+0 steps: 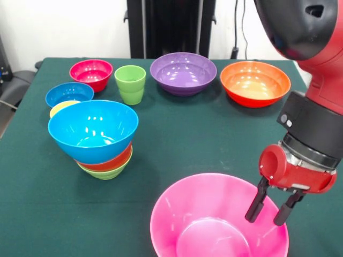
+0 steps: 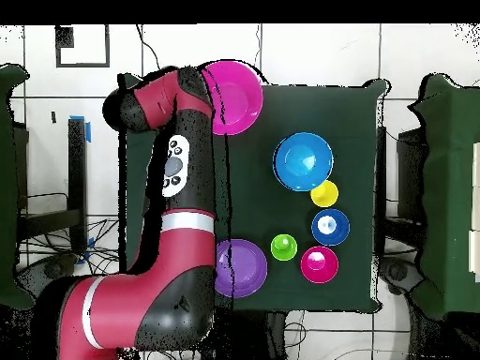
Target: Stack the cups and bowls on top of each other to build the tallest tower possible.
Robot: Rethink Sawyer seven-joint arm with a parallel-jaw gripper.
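The gripper [image 1: 271, 210], fingers fully open and empty, is inside the pink bowl [image 1: 214, 225] rim at the tabletop's edge; next it likely pinches, then carries it toward the tower [image 1: 96, 136].

Bright even light from above, white glare spots on glossy bowls [image 1: 183, 72], soft faint shadows

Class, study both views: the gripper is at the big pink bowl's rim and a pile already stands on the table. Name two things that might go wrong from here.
1. The gripper stands open inside the thin, glossy rim of the pink bowl. A grip on that edge alone may slip or tip the bowl.
2. The tower leans: its light blue bowl sits tilted on the smaller orange-red bowl. Adding the wide pink bowl may topple it.
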